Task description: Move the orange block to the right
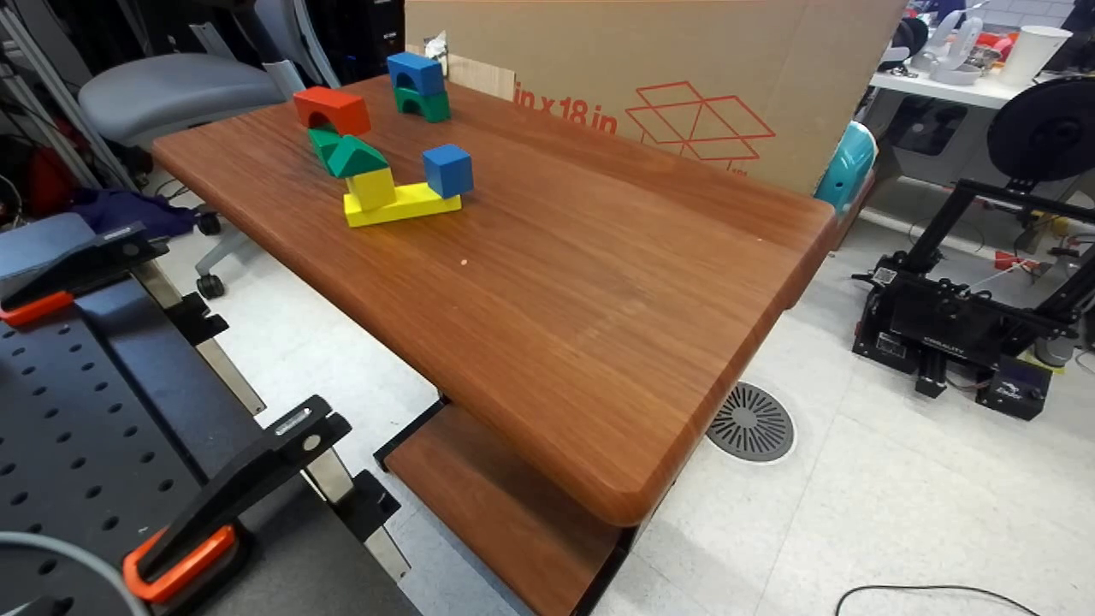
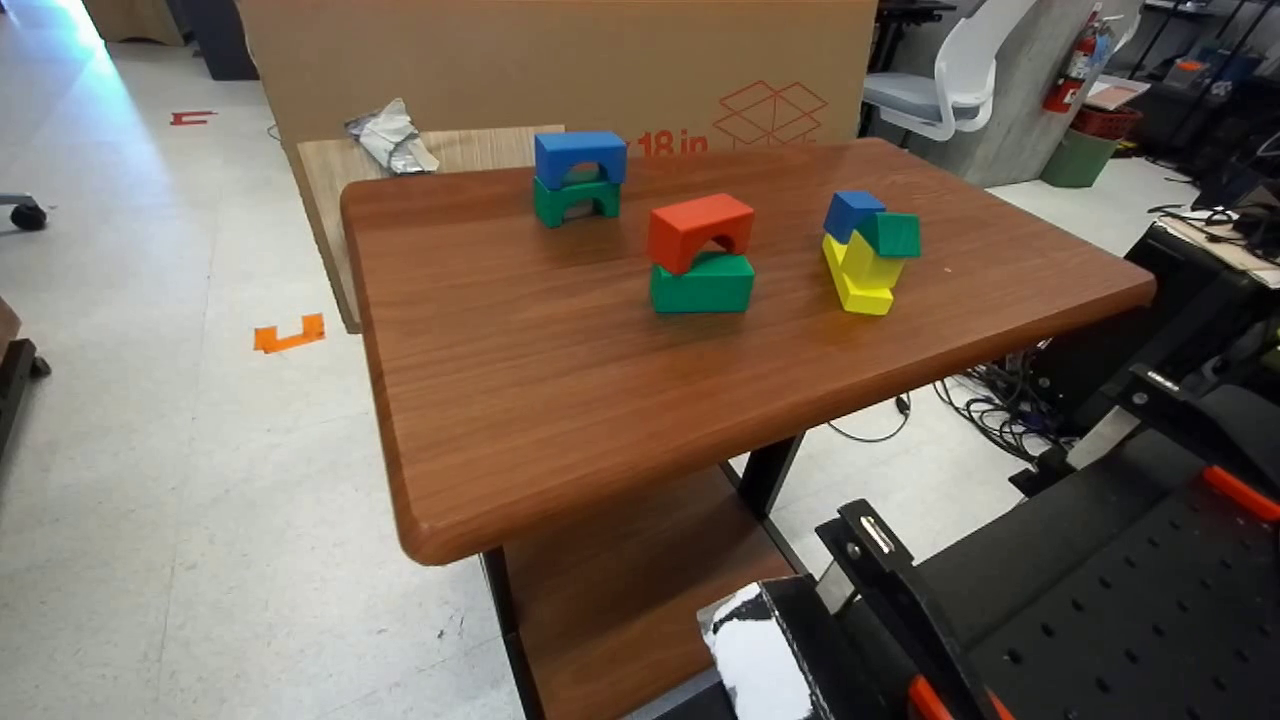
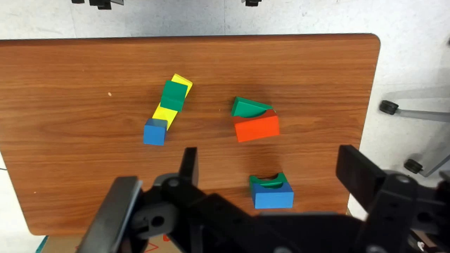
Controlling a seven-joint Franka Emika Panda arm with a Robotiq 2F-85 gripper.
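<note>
The orange block (image 1: pixel 342 106) is an orange-red arch lying on top of a green wedge block (image 1: pixel 322 147) on the wooden table. In an exterior view the orange block (image 2: pixel 690 232) bridges over the green wedge block (image 2: pixel 703 288), arch opening downward. In the wrist view the orange block (image 3: pixel 258 127) is near the middle, with the green wedge (image 3: pixel 250 106) showing above it. My gripper (image 3: pixel 268 151) is open and empty, high above the table. Its fingers stand wide apart, with the orange block beyond the fingertips. The gripper is outside both exterior views.
A blue arch (image 2: pixel 580 148) sits on a green arch (image 2: pixel 552 206) near the far edge. A long yellow block (image 1: pixel 415 204) carries a yellow block (image 1: pixel 372 190) with a green roof block (image 1: pixel 358 157), and a blue cube (image 1: pixel 448 169). A cardboard box (image 1: pixel 599 51) stands behind the table (image 1: pixel 599 282).
</note>
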